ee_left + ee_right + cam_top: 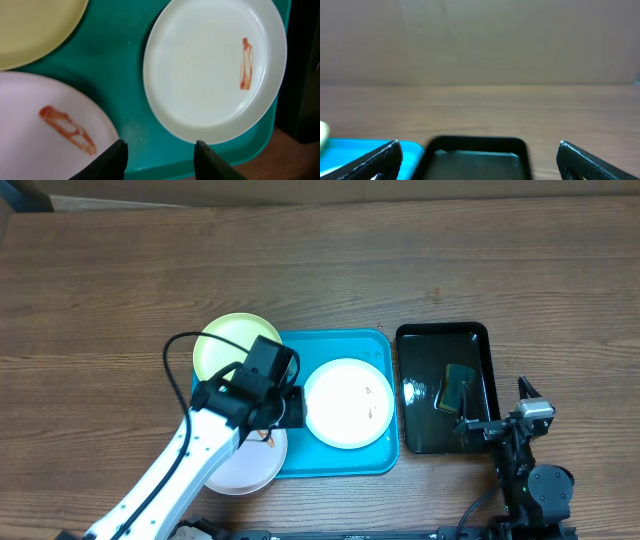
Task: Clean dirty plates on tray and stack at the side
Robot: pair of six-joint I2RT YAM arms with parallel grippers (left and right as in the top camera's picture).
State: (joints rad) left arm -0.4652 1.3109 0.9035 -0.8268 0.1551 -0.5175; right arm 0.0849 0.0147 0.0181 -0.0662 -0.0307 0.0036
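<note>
noting the table (100, 270) first, bare wood running out to every edge. finding the tray (340, 343) lying flat about midway along the near edge. placing the black tray (420, 420) just beside it on the right-edge side, carrying a dark block (459, 387), possibly a sponge.

counting three plates. seeing the green plate (225, 345) overhanging the tray's far corner on the left-edge side. seeing the first white plate (349, 402) lying wholly inside the tray, toward the right edge. seeing the second white plate (250, 470) overhanging the tray's near corner toward the left edge, partly hidden under the left arm (180, 470).

judging all three light, stiff and shallow, with smooth plastic likely sliding under a wipe. favouring a pinch on the raised rim rather than the flat middle. expecting to need one rim braced during wiping, or else risking a plate skating across the tray.

finding the left gripper (160, 157) hovering over the tray between the two white plates, fingers parted and gripping nothing. finding the right gripper (480, 162) raised by the near right corner, fingers spread wide and empty, facing the black tray.

spotting a short smear (246, 65), reddish-brown, on the first white plate and a long smear (67, 130) on the second white plate. finding none on the visible part of the green plate.
</note>
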